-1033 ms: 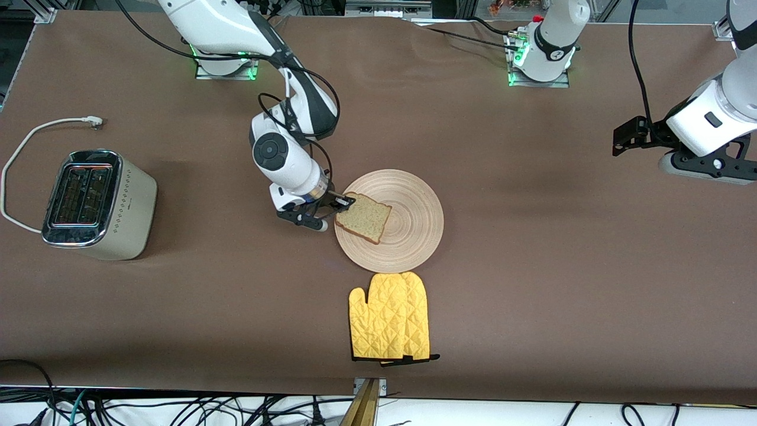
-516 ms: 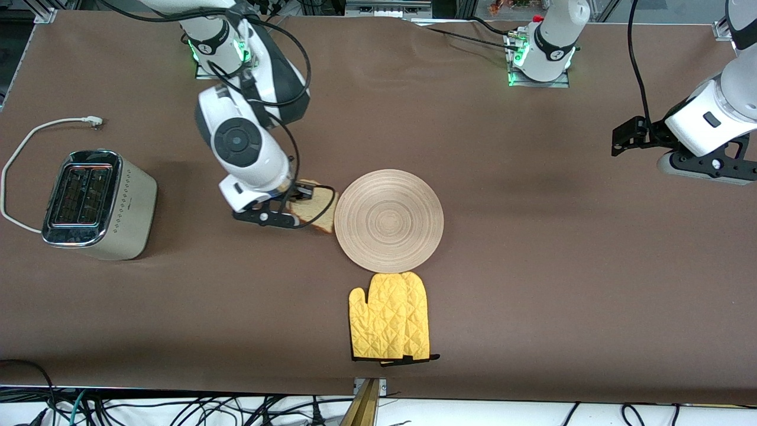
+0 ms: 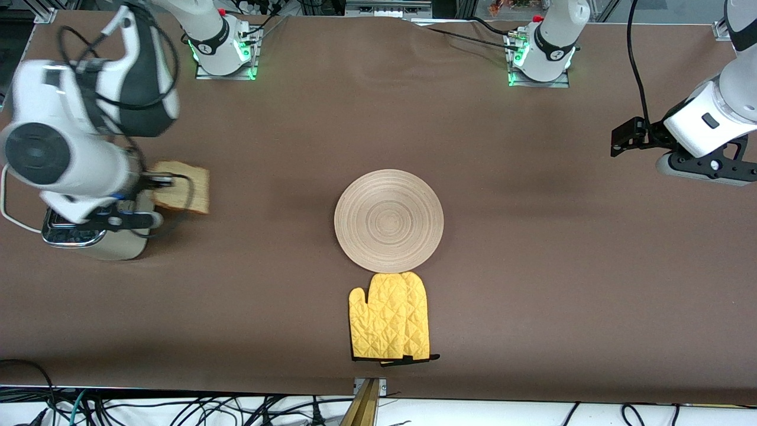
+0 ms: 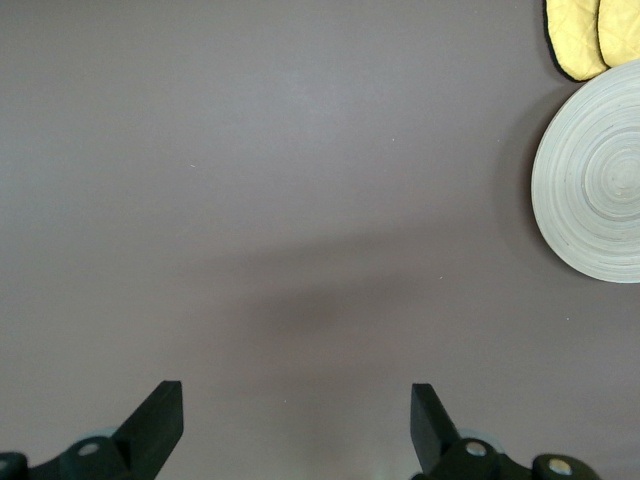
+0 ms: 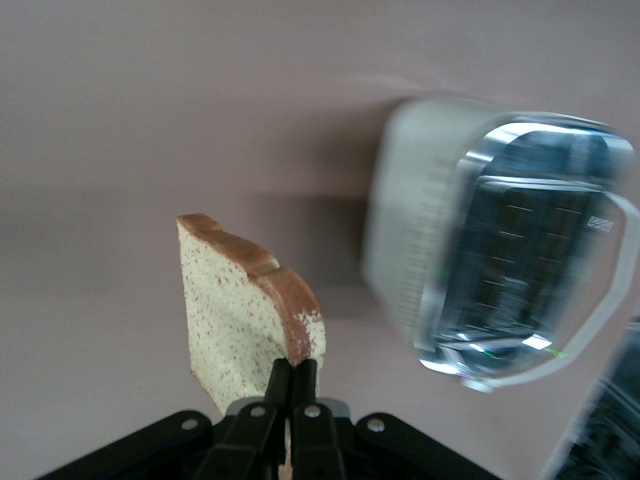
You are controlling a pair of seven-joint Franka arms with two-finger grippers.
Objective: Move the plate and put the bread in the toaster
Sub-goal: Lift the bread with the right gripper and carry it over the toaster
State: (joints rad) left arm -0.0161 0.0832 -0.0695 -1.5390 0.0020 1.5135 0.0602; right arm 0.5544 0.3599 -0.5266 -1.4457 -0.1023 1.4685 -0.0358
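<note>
My right gripper [image 3: 158, 179] is shut on the bread [image 3: 184, 187], a brown speckled slice with a darker crust, and holds it in the air beside the cream-white toaster [image 3: 113, 248]. The right wrist hides most of the toaster in the front view. In the right wrist view the fingertips [image 5: 292, 368] pinch the crust edge of the bread [image 5: 232, 325], and the toaster's chrome top and slots [image 5: 505, 240] show blurred alongside. The empty wooden plate [image 3: 388, 220] lies mid-table and also shows in the left wrist view [image 4: 595, 185]. My left gripper [image 3: 622, 139] waits, open and empty [image 4: 295, 402], above the left arm's end of the table.
A yellow oven mitt [image 3: 390, 316] lies against the plate's edge, nearer to the front camera, and also shows in the left wrist view [image 4: 590, 35]. The toaster's white cord [image 3: 7, 207] loops at the right arm's end of the table.
My right gripper lifted the bread off the plate and carried it toward the right arm's end of the table, up to the toaster. The plate now lies empty. The left arm barely moved.
</note>
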